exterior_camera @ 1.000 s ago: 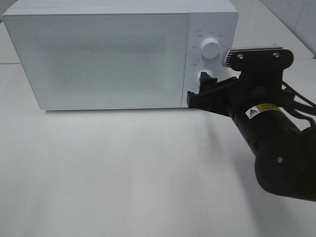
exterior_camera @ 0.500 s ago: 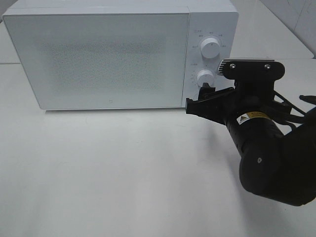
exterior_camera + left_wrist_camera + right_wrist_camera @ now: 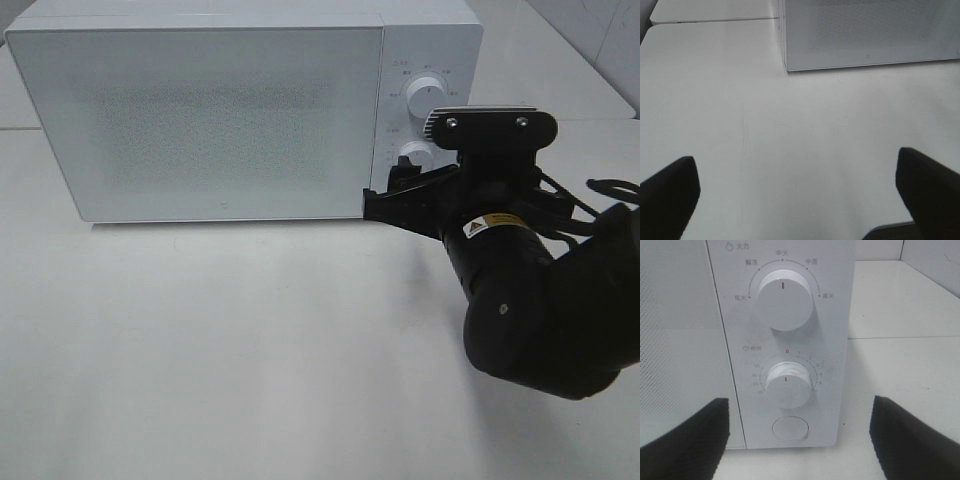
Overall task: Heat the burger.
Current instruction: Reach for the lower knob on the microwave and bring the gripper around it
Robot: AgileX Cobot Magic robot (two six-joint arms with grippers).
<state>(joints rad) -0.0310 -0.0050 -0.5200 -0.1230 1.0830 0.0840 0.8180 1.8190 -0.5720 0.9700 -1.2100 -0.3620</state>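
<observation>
Burger: not visible in any view. White microwave (image 3: 200,120): upright, at 11 o'clock of the high view; door closed, its speckled panel opaque; two control dials (image 3: 784,299) on its 3 o'clock side.

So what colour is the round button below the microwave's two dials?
The round plastic button is plain white; clearest in the right wrist view.
</observation>
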